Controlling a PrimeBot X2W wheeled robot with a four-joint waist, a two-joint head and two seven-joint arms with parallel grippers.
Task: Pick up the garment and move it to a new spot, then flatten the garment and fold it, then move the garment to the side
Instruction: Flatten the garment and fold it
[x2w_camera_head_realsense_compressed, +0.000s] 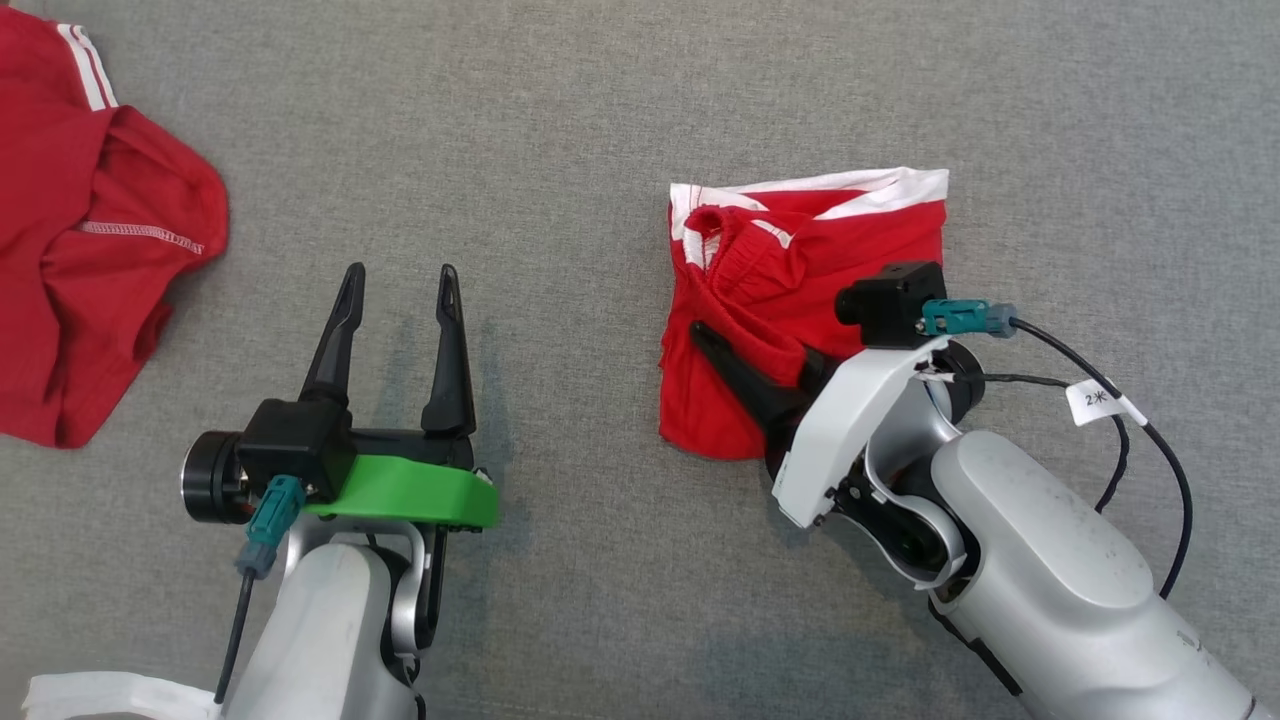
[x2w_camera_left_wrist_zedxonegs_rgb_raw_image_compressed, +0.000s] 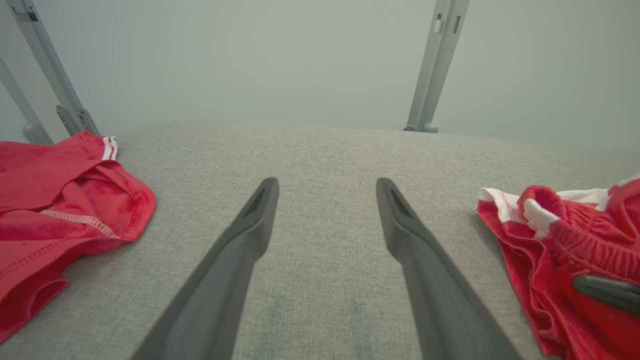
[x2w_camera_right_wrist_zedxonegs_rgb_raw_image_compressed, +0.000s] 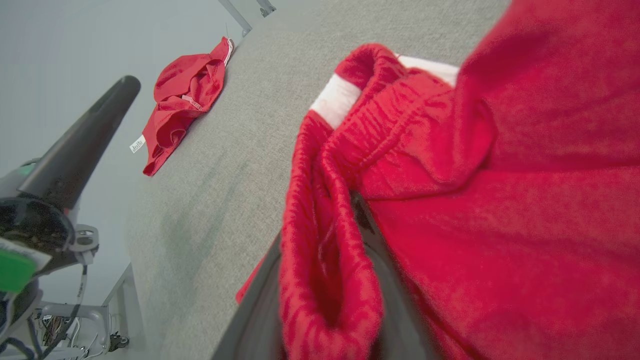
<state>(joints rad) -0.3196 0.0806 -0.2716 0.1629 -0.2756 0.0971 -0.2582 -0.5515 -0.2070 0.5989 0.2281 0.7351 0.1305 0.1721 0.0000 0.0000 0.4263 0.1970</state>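
Head view, squarish folded garment (x2w_camera_head_realsense_compressed: 870, 240), white hem (x2w_camera_head_realsense_compressed: 880, 185) farthest

A grey woven surface (x2w_camera_head_realsense_compressed: 600, 90) spans the head view. In the left wrist view a plain pale wall (x2w_camera_left_wrist_zedxonegs_rgb_raw_image_compressed: 280, 55) rises behind it, with a grey metal post (x2w_camera_left_wrist_zedxonegs_rgb_raw_image_compressed: 436, 65) upper right and slanted struts (x2w_camera_left_wrist_zedxonegs_rgb_raw_image_compressed: 47, 75) upper left; soft, even light

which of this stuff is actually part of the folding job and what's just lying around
In the job:
- folded red garment, white trim
- right gripper, a fold of that cloth between its fingers

Just lying about:
- other red garment, crumpled at far left, nothing touching it
- left gripper, open and idle over the grey surface
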